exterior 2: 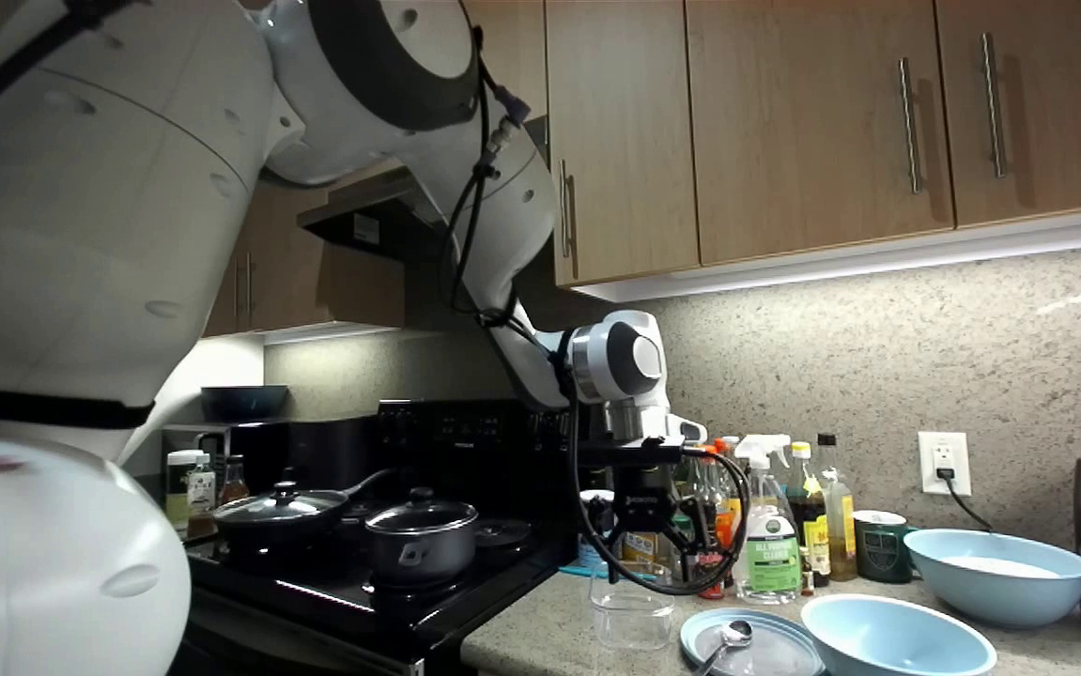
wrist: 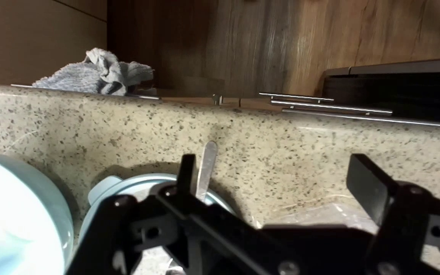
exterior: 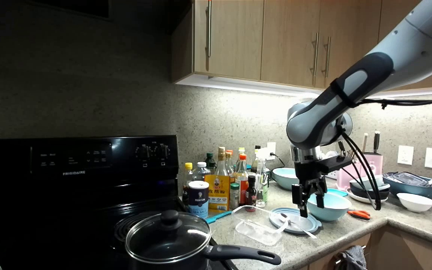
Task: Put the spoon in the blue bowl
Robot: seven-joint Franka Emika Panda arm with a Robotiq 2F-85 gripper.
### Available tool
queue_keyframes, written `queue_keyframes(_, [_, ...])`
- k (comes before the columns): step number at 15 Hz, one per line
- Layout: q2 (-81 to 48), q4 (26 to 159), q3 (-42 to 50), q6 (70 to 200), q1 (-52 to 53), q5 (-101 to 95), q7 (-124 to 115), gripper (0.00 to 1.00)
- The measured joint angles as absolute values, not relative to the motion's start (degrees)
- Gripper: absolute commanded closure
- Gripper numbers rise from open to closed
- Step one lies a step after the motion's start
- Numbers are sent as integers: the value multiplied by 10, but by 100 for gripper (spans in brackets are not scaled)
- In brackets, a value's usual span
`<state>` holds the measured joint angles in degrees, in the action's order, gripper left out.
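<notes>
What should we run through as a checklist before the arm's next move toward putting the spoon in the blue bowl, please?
1. Gripper open: ok, its fingers stand wide apart in the wrist view.
2. Spoon lying on the pale-blue plate: ok, its handle juts past the edge.
3. Handle centred between the fingers: not ok, it shows close to one finger in the wrist view.
4. Blue bowl upright beside the plate: ok.
5. Cable likely to clear the bowl: cannot tell; its loop hangs about as low as the fingers in both exterior views.
</notes>
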<state>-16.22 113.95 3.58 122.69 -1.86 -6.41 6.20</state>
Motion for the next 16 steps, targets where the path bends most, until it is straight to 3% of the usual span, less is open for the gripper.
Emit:
queue_keyframes(6, [-296, 989, 41, 1171, -49, -52, 64, 0])
queue_keyframes(16, [-323, 953, 42, 1166, -50, -50, 62, 0])
